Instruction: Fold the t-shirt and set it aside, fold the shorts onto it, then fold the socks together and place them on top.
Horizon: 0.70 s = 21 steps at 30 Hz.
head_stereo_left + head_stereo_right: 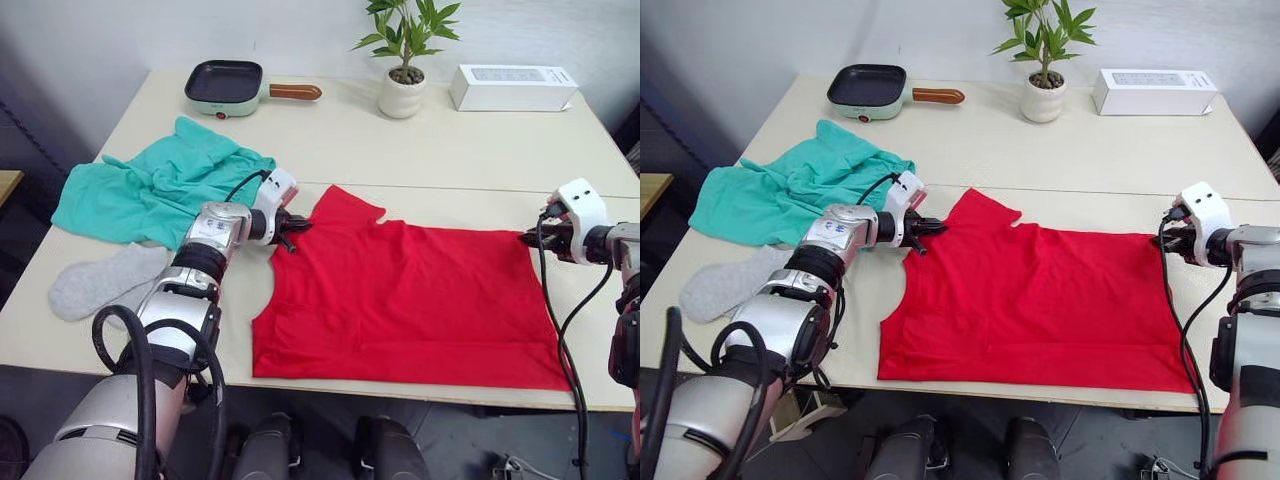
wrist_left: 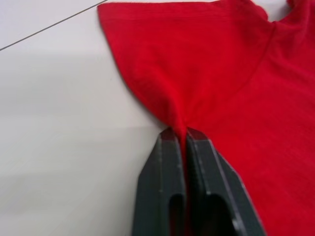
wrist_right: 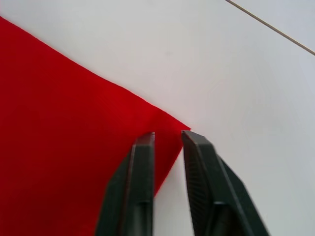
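Observation:
The red t-shirt (image 1: 400,300) lies spread flat on the front of the table, collar end toward my left arm. My left gripper (image 1: 298,228) is shut on a pinch of the t-shirt's fabric (image 2: 221,64) by the sleeve and shoulder. At the t-shirt's far hem corner (image 3: 59,123), my right gripper (image 3: 167,135) is open by a narrow gap, its fingers on either side of that corner. The teal shorts (image 1: 150,185) lie crumpled at the left of the table. A pair of grey socks (image 1: 100,280) lies in front of them near the left front edge.
At the back of the white table (image 1: 420,150) stand a small green frying pan (image 1: 225,85), a potted plant (image 1: 403,90) and a white box (image 1: 512,88). A seam runs across the tabletop behind the t-shirt.

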Motion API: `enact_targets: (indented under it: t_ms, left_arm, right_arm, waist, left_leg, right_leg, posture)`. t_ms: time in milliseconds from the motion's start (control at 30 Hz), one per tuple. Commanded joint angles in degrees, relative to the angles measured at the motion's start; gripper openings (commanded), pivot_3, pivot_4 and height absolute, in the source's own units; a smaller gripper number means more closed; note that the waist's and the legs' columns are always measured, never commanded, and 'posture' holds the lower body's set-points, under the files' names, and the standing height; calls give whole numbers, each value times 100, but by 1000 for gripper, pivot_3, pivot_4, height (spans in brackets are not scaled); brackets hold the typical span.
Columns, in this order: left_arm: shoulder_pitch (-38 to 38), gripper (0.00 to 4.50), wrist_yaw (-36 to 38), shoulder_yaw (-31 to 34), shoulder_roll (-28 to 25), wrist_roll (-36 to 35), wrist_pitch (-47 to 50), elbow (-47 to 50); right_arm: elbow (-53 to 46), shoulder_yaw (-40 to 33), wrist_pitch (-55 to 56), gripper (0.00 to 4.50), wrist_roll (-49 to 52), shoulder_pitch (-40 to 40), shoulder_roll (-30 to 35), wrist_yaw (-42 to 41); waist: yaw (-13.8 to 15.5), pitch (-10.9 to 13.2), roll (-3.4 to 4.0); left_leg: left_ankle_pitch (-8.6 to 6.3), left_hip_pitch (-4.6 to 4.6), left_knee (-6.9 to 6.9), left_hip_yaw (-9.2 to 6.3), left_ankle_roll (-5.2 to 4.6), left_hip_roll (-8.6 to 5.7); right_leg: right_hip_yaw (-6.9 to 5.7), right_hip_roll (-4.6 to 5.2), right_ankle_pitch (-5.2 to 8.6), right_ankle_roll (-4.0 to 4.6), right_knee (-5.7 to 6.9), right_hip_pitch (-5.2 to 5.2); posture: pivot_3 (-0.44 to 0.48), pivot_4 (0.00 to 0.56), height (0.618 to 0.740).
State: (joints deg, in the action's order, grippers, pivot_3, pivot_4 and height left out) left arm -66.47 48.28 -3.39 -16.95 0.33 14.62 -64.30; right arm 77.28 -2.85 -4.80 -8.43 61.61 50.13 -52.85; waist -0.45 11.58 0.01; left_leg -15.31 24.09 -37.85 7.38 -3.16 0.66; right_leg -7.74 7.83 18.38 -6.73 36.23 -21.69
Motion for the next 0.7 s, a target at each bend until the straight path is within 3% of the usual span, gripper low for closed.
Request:
enact_targets:
  t_ms: [33,133,400,533,700]
  left_arm:
    - [183,0,165,-88,-99,45,95,461]
    - [343,0,237,-190,-173,127,156,734]
    - [543,0,225,-260,-368,149,369,1173]
    - [645,0,276,-279,-456,148,486,1370]
    - [740,0,304,-304,-499,146,607,1585]
  right_arm:
    - [-30,-78,-39,2248,9,63,35,216]
    - [-10,-50,-114,3198,-11,110,-97,261]
    - [33,-45,-301,3198,-66,214,-375,436]
    - [61,-172,-556,2350,18,244,-450,660]
    - [60,-580,-868,490,351,259,-539,511]
  waist:
    - [-4,0,0]
    - [-33,0,0]
    - [-119,0,0]
    - [-138,0,1]
    - [-126,0,0]
  left_leg:
    - [0,0,0,0,0,0]
    - [0,0,-1,0,0,1]
    - [0,-3,-8,-3,0,1]
    - [0,-5,-10,-3,0,4]
    - [0,-5,-11,-2,0,4]
  right_leg:
    - [0,0,0,0,1,0]
    - [0,0,0,0,2,0]
    - [1,1,0,0,20,0]
    - [3,0,0,0,25,0]
    - [5,1,0,0,26,0]
  posture:
    - [0,150,740]
    - [0,150,740]
    - [0,150,740]
    - [0,150,740]
    - [0,150,740]
